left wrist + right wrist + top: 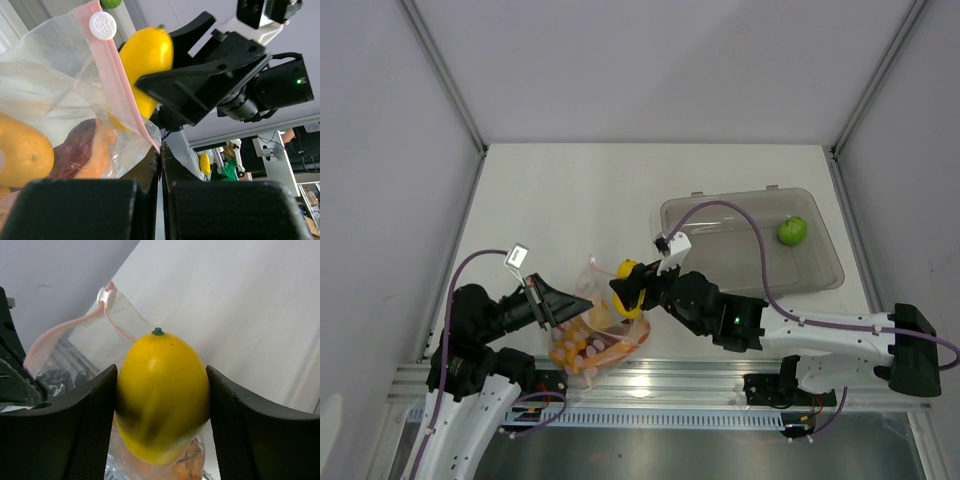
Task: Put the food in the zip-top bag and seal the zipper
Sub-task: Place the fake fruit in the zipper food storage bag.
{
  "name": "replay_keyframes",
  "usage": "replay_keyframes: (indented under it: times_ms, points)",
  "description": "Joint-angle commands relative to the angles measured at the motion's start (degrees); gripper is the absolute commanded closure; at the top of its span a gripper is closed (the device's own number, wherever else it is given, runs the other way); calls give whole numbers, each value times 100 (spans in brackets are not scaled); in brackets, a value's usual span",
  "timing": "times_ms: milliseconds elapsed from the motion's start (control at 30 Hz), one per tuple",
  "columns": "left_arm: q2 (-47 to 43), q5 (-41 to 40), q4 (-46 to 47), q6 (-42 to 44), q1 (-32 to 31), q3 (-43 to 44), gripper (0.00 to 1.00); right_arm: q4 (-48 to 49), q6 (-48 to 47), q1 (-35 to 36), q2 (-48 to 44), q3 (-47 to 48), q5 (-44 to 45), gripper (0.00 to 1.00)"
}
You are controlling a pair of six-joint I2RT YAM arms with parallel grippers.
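Observation:
My right gripper (162, 410) is shut on the yellow-orange fruit (162, 390), stem up, right above the mouth of the zip-top bag (117, 332). The pink zipper (57, 335) and its white slider (106, 297) lie just behind the fruit. My left gripper (161, 152) is shut on the bag's mouth edge, pinching the end of the zipper (120, 90). The bag (590, 350) holds orange and purple food pieces (75, 150). A green round fruit (792, 231) lies apart in the bin. In the top view both grippers meet over the bag, left (582, 303) and right (632, 290).
A grey translucent bin (820, 272) stands at the right back of the table, with the green fruit in its far right corner. The bag lies at the table's near edge, next to the metal rail (680, 375). White walls enclose the table.

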Motion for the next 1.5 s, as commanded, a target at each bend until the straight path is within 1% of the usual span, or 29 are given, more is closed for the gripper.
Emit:
replay_keyframes:
  times_ms: [0, 167, 267, 300, 367, 400, 467, 500, 567, 600, 700, 800, 1000, 1133, 1233, 1333, 1367, 1467]
  points:
    - [-71, 32, 96, -70, -30, 192, 99, 356, 120, 133, 285, 286, 146, 100]
    - [-98, 50, 87, -61, -30, 201, 99, 366, 50, 282, 627, 514, 208, 96]
    - [-80, 67, 78, -52, -30, 219, 99, 243, 14, 361, 742, 681, 287, 91]
    - [-71, 68, 87, -52, -30, 219, 99, 173, 6, 362, 794, 699, 304, 86]
    - [-71, 76, 87, -44, -30, 236, 100, 120, 14, 388, 821, 735, 304, 80]
    - [-71, 76, 96, -44, -30, 228, 100, 76, 23, 397, 821, 735, 313, 71]
    - [-63, 85, 105, -44, -30, 228, 99, 23, 58, 414, 813, 735, 366, 60]
    - [-54, 76, 113, -44, -30, 245, 99, -21, 67, 423, 804, 735, 366, 49]
    - [-45, 94, 122, -35, -30, 236, 99, -65, 76, 432, 795, 735, 366, 39]
    - [-36, 103, 131, -44, -30, 254, 99, -126, 93, 432, 804, 752, 357, 32]
    - [-27, 103, 131, -35, -30, 280, 99, -240, 128, 441, 795, 752, 348, 23]
    - [-19, 103, 114, -26, -30, 307, 99, -311, 172, 449, 760, 735, 313, 17]
    - [-45, 94, 61, -17, -38, 342, 100, -425, 225, 458, 611, 726, 252, 13]
    - [-80, 94, 26, -17, -30, 350, 99, -618, 243, 458, 435, 735, 462, 14]
    - [-89, 85, -9, -17, -30, 385, 99, -934, 313, 415, 251, 735, 585, 17]
    - [-98, 76, -27, -9, -30, 394, 99, -1049, 331, 362, 66, 630, 542, 24]
    - [-106, 85, -27, -17, -30, 394, 99, -1058, 331, 318, 39, 595, 481, 28]
    - [-133, 94, -36, -35, -30, 395, 99, -1006, 357, 178, -49, 410, 157, 32]
